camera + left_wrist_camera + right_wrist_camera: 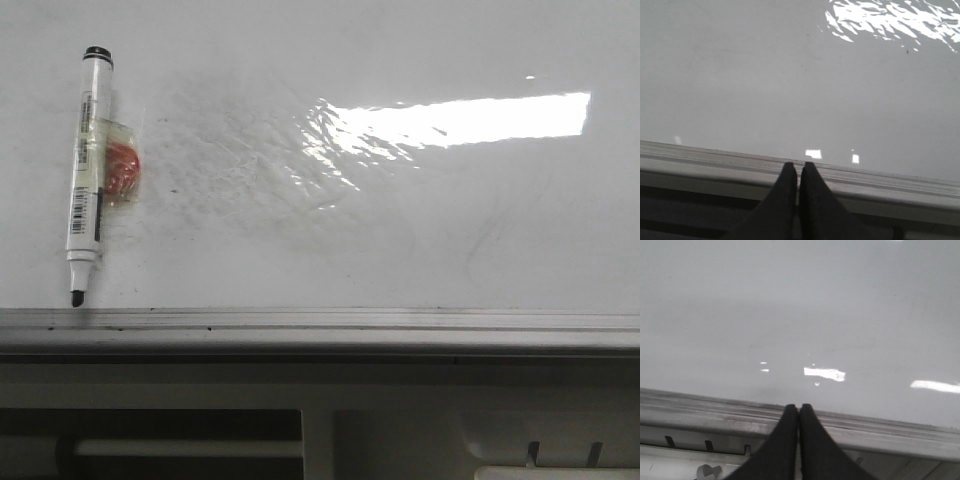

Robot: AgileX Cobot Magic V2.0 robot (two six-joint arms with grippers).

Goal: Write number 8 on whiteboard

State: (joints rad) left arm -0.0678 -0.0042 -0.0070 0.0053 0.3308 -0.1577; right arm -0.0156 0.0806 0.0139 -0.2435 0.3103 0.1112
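- Plainly we are at the very start: no number 8 is on the whiteboard, only faint grey smears and a bright rectangular glare toward the far right
- Our marker lies uncapped at the far left of the board, tip toward the near edge rail, with a piece of clear tape and a red blob stuck to its barrel
- We see our left gripper with its fingers pressed together and holding nothing, poised over the rail
- Our right gripper is likewise closed and empty, also at the rail
- Next, we judge, one gripper must spread its fingers, travel to the marker and grasp the barrel firmly; the left arm looks the nearer choice
- Glossy and smooth, the board may let the marker slide or roll when touched, so we would close on it squarely
- Beyond the rail on the near side sits a beige panel with slots
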